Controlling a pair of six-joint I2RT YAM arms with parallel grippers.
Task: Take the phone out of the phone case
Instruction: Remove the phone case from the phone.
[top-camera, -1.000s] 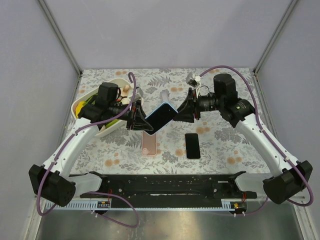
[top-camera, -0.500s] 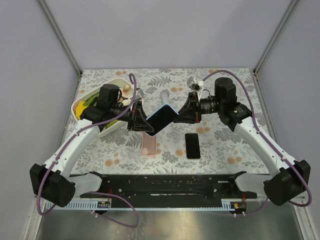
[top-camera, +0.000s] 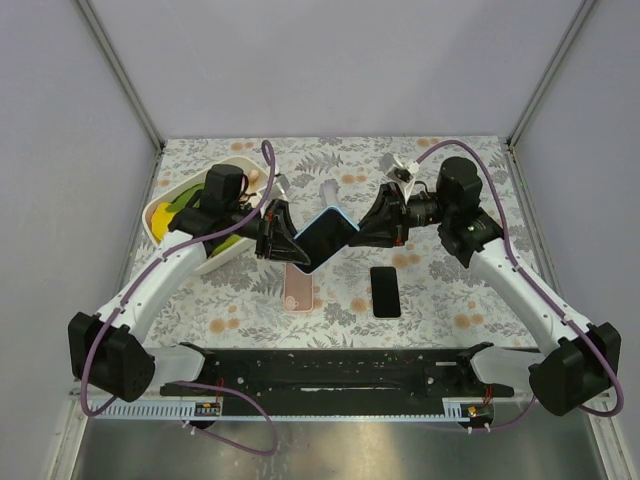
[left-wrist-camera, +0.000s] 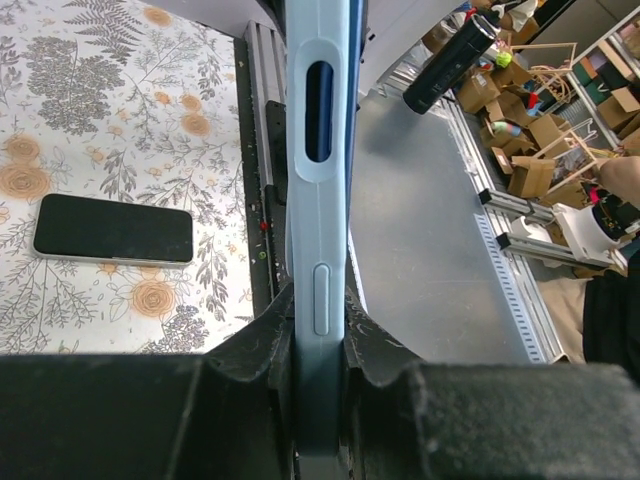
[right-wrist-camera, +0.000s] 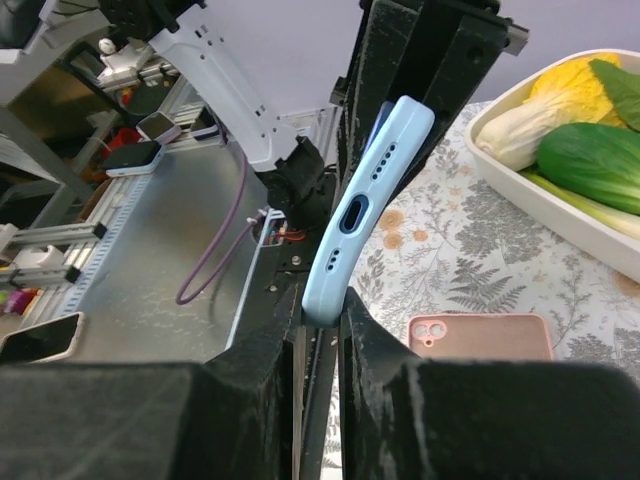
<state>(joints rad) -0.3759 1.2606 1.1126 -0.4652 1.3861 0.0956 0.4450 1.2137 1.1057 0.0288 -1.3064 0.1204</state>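
Observation:
A light-blue phone case (top-camera: 341, 221) with a dark-screened phone (top-camera: 322, 241) in it hangs tilted above the middle of the table, held from both ends. My left gripper (top-camera: 285, 237) is shut on its left end. In the left wrist view the case (left-wrist-camera: 318, 180) stands edge-on between my fingers (left-wrist-camera: 262, 335). My right gripper (top-camera: 366, 228) is shut on the right end. In the right wrist view the case (right-wrist-camera: 368, 190) rises from a pinched corner at my gripper (right-wrist-camera: 322, 315).
A pink phone case (top-camera: 298, 288) lies face down under the held phone and shows in the right wrist view (right-wrist-camera: 480, 337). A bare black phone (top-camera: 386, 291) lies to its right. A white bowl (top-camera: 152, 212) of vegetables stands at the left.
Both arms have shifted slightly and the cased phone has moved a little to the right. Both grippers stay shut on it.

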